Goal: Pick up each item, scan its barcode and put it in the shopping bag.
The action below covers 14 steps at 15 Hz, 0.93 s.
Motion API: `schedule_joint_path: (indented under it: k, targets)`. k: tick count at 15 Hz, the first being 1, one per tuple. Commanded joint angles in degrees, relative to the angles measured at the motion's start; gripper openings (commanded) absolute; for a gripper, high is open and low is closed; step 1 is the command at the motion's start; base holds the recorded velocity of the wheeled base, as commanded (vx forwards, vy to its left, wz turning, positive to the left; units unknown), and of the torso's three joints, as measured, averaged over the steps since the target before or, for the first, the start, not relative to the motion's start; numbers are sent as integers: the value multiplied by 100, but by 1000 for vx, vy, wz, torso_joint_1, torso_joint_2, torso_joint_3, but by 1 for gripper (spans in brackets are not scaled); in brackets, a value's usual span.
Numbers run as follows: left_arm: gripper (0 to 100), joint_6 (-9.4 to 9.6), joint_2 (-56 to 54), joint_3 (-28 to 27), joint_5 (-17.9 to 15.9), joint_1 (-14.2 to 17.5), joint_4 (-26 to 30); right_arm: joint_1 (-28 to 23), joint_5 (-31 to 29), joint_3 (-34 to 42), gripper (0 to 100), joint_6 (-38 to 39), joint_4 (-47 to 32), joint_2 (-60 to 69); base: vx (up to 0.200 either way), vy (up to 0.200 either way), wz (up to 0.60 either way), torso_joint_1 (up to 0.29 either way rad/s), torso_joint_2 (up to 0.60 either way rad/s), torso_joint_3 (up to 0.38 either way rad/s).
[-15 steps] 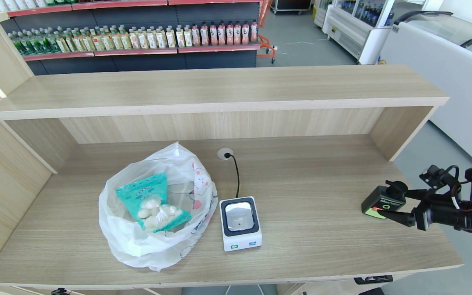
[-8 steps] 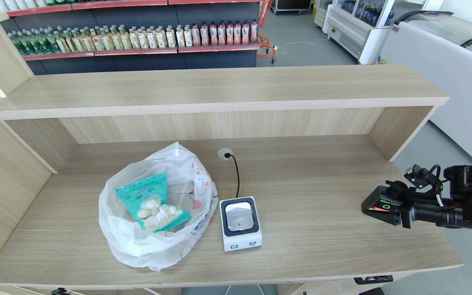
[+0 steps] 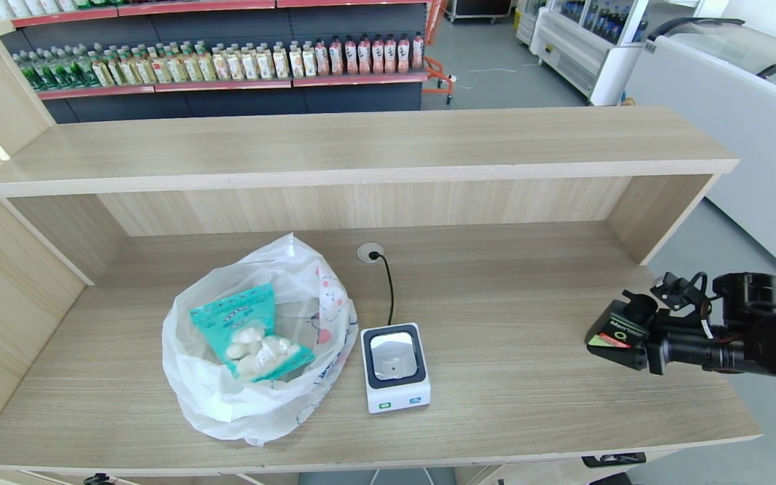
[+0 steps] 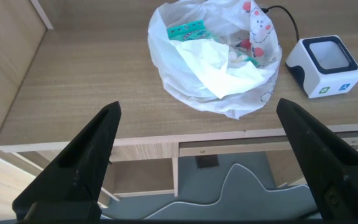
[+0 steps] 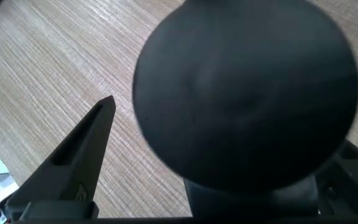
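A white plastic shopping bag (image 3: 226,397) lies open on the left of the wooden counter (image 3: 516,303), with a teal packet of white pieces (image 3: 248,328) inside it. The bag (image 4: 216,68) and packet (image 4: 188,30) lie beyond my left gripper (image 4: 197,165), which hangs open in front of the counter's front edge. The white scanner (image 3: 395,367) with a dark window stands right of the bag. At the counter's right end my right gripper (image 3: 624,337) is open around a black container with a green and red label (image 3: 609,333). Its round black end (image 5: 247,93) sits between the gripper's fingers (image 5: 73,168).
A black cable (image 3: 389,286) runs from the scanner back to a round port (image 3: 370,252). A raised shelf (image 3: 361,145) and side walls enclose the counter at the back, left and right. Store shelves with bottles (image 3: 226,60) and freezers (image 3: 731,87) stand behind.
My right gripper has rolled at the wrist and shifted slightly left toward the scanner, open around the black container. The bag, packet and scanner have not moved.
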State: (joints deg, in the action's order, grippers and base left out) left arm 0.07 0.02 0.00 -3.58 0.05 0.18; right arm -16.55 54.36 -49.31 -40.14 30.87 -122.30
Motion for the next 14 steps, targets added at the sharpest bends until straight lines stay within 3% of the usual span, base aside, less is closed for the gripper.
schedule_joint_path:
  k: [1, 2, 12, 14]
  targets:
    - [100, 1, 6, 0, -2, 4, -1, 38, 31, -52, 100, -2, 7, -75, 0, 0, 0, 0, 0, 0]
    - [100, 1, -2, 0, -2, -5, -1, 47, 110, -114, 0, -2, 7, -119, 0, 0, 0, 0, 0, 0]
    - [100, 1, 6, 0, -2, 4, -1, 144, 119, -298, 0, 50, -10, 189, 0, 0, 0, 0, 0, 0]
    - [100, 1, 6, 0, -2, 4, -1, 153, 163, -325, 0, 692, -318, 997, 0, 0, 0, 0, 0, 0]
